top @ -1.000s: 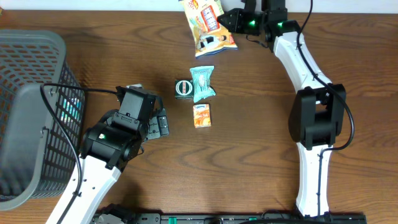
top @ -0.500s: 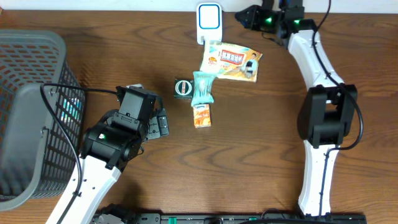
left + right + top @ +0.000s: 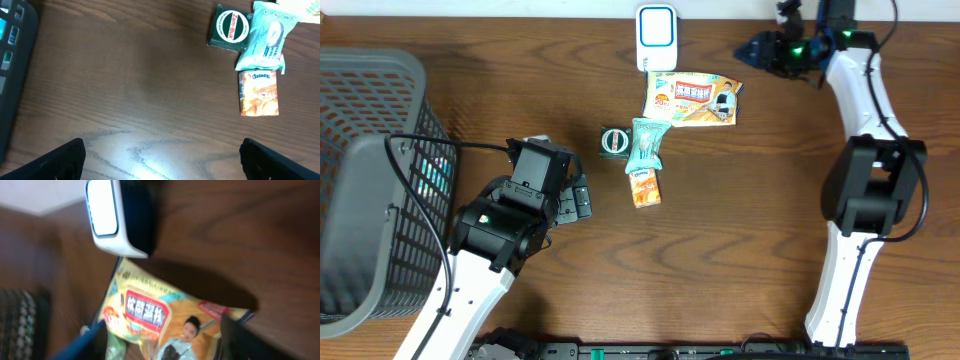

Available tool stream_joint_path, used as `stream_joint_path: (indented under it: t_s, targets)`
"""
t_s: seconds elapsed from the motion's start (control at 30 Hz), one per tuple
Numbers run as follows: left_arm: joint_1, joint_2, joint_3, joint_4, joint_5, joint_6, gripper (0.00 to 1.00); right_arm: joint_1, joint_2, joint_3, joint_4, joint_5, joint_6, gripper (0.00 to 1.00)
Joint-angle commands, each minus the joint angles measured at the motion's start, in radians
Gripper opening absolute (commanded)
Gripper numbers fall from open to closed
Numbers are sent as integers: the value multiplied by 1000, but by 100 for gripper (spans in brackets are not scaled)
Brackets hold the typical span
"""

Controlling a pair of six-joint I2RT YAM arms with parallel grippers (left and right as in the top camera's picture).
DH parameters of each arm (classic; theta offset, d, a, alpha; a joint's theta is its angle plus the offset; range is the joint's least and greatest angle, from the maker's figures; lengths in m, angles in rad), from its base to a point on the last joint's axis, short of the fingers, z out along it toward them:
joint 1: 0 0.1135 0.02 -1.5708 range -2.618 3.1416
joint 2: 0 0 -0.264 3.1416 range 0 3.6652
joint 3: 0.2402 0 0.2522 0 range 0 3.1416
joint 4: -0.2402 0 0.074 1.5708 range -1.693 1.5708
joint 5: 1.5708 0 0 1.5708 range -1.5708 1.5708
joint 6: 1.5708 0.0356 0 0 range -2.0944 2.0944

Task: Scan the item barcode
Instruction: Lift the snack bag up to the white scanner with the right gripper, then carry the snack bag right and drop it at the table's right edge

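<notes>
A snack packet (image 3: 692, 98) lies flat and face up on the desk (image 3: 740, 220), ahead of the right jaws and well clear of them. Its top edge is just beside the foot of the white scanner (image 3: 657, 35). The spot looks chosen, since a code could be read there. No barcode shows on the printed face, and whether it has been read cannot be told. The right jaws stand apart and grip nothing. In the right wrist view, packet and scanner appear beyond the two fingertips, untouched.

Three more goods wait in a tight cluster ahead of the left jaws, toward their right side, likely queued for their own turn. They are a square green box (image 3: 615, 141), a teal wipes pack (image 3: 646, 142) touching the box, and a small orange carton (image 3: 644, 186) on the near side of the pack. The left jaws gape wide and empty over bare desk, seemingly parked while the other arm works. A grey mesh basket (image 3: 370, 150) stands to their left, probably for scanned goods. Something blue-green shows through its mesh, too hidden to count.

The tally is one packet, one scanner, one box, one wipes pack, one carton, one basket and two arms.
</notes>
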Motion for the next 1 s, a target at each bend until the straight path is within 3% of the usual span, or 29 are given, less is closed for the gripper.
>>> stream_joint_path:
  t_s: [0.0,0.1,0.2,0.4,0.6,0.67,0.7,0.73,0.8,0.83,0.97]
  targets:
    - [3,4,4,-2,-17,2,98,59,-15,17,-53,140,21,80]
    - [3,4,4,-2,-16,2,98,95,-14,15,-179,423,93,99]
    - [3,4,4,-2,-17,2,98,114,-14,10,-253,514,104,99]
    - [3,4,4,-2,-17,2,98,122,-14,-61,-257,452,104,99]
    - [3,4,4,-2,-16,2,98,123,-14,-202,-91,294,103,99]
    - [3,4,4,-2,-17,2,98,123,-14,-262,18,231,104,91]
    - [3,4,4,-2,-17,2,98,123,-14,-281,57,207,104,81]
    - [3,4,4,-2,-16,2,98,123,-14,-293,87,190,104,65]
    - [3,4,4,-2,-17,2,98,123,-14,-294,101,190,103,13]
    - [3,4,4,-2,-16,2,98,121,-14,-294,104,193,103,1]
    - [3,4,4,-2,-16,2,98,89,-35,-276,84,192,98,1]
